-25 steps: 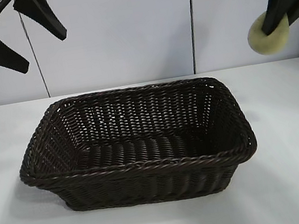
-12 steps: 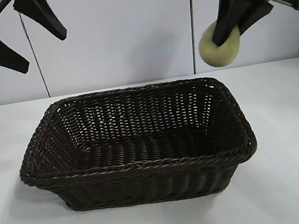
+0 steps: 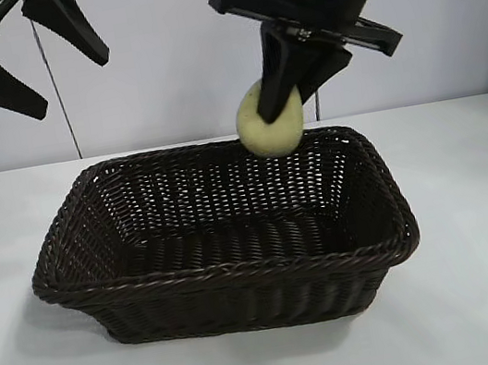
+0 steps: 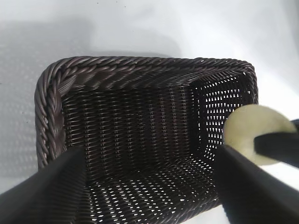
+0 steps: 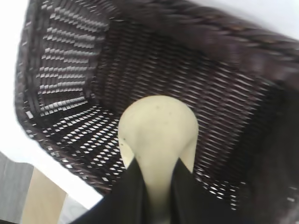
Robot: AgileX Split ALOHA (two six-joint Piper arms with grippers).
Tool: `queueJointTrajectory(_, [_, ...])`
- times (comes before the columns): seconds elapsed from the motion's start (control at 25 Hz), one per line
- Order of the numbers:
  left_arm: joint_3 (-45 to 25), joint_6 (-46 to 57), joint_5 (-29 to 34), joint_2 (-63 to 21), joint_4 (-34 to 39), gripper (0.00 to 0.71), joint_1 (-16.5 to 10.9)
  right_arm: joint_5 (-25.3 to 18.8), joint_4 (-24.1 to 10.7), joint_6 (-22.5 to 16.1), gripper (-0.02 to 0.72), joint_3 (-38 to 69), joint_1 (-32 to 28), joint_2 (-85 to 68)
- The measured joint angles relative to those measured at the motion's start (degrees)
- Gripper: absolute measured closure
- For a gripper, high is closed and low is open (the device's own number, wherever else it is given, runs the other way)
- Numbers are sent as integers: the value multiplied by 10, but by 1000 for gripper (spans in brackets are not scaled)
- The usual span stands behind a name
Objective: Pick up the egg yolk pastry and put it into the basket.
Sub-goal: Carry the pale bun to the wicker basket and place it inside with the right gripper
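- Swinging across from the exterior view's right edge toward the middle: right gripper point(image 3: 285, 101), clamped on the egg yolk pastry point(image 3: 270, 125).
- Now hanging over the far rim of the basket point(image 3: 231, 274) instead of beside it.

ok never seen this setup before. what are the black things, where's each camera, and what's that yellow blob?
It is a robot with two separate arms at a white table, each ending in black jaws. The wide picture comes from a camera facing both arms. The other two come from cameras on the arms' wrists, looking down past their own jaws.

On the table stands a dark brown woven basket, with nothing inside it.

The yellow blob is an egg yolk pastry, a small pale round bun. The right gripper is shut on it and holds it in the air above the basket's far rim. Its wrist camera shows the pastry pinched between the jaws, over the basket's inside.

The left gripper hangs open at the upper left, holding nothing.
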State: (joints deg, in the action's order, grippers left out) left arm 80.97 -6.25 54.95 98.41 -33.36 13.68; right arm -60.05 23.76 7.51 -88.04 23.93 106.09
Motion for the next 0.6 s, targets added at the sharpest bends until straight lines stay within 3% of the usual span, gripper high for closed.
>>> queueJointTrajectory(0.6, [0, 0, 0, 0, 0, 161, 0, 22, -41, -30, 627, 0, 21, 55])
